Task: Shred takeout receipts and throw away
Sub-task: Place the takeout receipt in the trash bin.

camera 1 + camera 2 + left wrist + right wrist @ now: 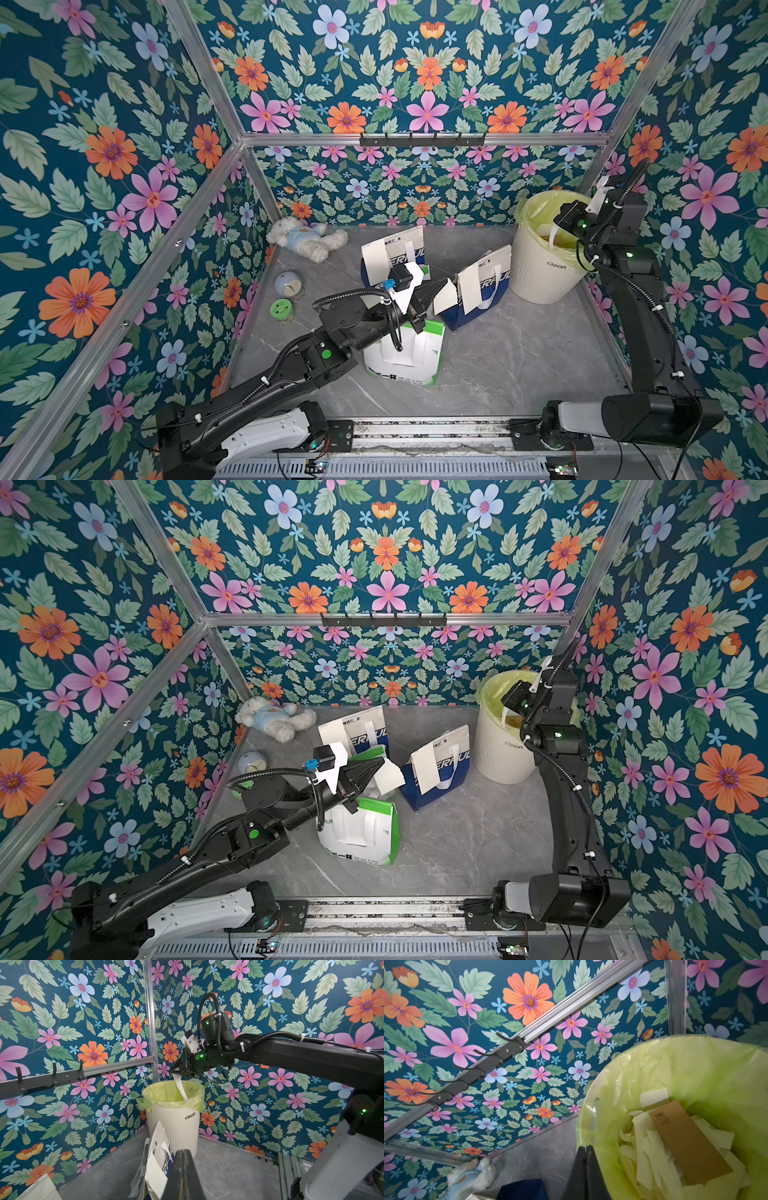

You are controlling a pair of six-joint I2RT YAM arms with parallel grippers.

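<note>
Over the bin (pixel 540 274) at the far right corner, w/ its yellow-green liner (pixel 166 1093): right gripper (pixel 176 1071), jaws shut on a white paper strip (pixel 181 1087) that hangs from the tips past the rim into the liner; same strip in a top view (pixel 552 237). Right wrist view: fingers (pixel 591 1172) pressed together at the bin's edge; inside lie many pale shredded strips (pixel 648 1153) w/ a brown card piece (pixel 687 1142) resting on them. Mid-table, above the grey marble-look table (pixel 519 365): left gripper (pixel 379 766), jaws closed on a torn white piece (pixel 390 777), held in the air between the two white-and-blue bags. Far blue bag (pixel 405 249) upright, a white sheet (pixel 376 255) lying against its face; near blue bag (pixel 492 291) upright, a second white sheet (pixel 471 286) against its face, partly under the strap handle. Left wrist view: closed fingers (pixel 189 1167) in foreground, near blue bag & its sheet just beyond, bin behind. White-and-green bag (pixel 409 361) stands under the left arm's wrist. Misc. along the far left: teddy bear (pixel 303 239) lying in the corner, small globe-like object (pixel 289 284), green-lidded jar (pixel 280 309). Black hook rail (pixel 422 139) on the back wall.
</note>
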